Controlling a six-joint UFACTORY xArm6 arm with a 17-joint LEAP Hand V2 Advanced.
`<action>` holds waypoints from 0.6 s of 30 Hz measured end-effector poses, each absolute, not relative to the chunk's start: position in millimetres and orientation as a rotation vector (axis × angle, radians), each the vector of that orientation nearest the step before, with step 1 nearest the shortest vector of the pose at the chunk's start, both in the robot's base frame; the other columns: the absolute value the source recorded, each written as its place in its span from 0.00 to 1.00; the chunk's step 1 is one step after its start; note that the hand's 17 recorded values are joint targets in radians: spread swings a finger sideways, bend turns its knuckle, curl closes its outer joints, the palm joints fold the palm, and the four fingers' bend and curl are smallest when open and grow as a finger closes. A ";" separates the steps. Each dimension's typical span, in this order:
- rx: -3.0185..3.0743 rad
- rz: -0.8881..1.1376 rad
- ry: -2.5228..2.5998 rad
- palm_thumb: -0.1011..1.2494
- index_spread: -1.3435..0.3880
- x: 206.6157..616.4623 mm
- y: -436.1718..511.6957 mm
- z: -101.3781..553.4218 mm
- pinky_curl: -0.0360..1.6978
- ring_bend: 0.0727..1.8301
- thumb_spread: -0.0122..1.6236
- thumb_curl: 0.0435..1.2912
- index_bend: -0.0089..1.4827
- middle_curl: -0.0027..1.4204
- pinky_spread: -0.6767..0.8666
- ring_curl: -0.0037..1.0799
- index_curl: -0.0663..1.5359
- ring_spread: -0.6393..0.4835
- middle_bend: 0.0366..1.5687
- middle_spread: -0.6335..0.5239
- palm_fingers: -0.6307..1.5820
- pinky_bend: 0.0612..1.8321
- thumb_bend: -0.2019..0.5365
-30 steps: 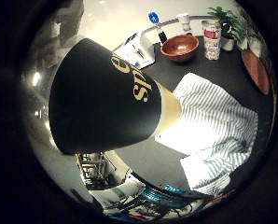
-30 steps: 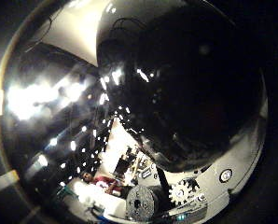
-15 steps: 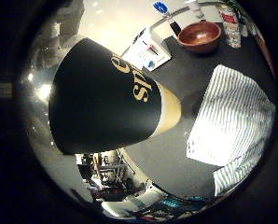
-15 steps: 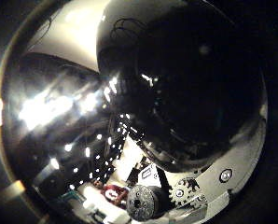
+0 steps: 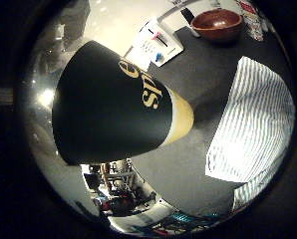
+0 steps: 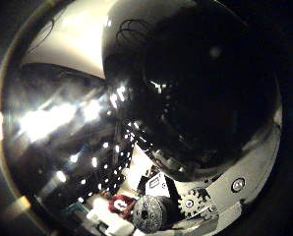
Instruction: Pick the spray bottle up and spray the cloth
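Dark counter [image 5: 198, 79] carried striped cloth [image 5: 255, 129] at frame right, brown bowl [image 5: 217, 24] and card [image 5: 156, 45] above; black spray bottle [image 5: 113, 104] filled the centre, close against the palm; hand [image 6: 205, 201] grip could not be told.

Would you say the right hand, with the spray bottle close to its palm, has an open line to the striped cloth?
Probably yes: the spray bottle is raised above the dark table, and nothing lies between it and the striped cloth.
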State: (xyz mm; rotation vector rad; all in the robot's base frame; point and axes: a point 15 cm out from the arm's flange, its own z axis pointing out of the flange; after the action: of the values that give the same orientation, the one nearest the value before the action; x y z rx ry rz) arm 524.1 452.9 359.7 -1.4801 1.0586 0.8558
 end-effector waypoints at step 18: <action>-1.487 0.880 1.090 0.71 0.65 532.8 460.6 328.5 0.64 0.78 0.71 0.51 0.74 0.43 0.27 0.53 0.49 0.42 0.84 0.47 0.82 0.55 0.24</action>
State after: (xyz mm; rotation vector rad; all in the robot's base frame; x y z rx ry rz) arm 532.8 460.6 328.5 -1.4867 1.0901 0.8804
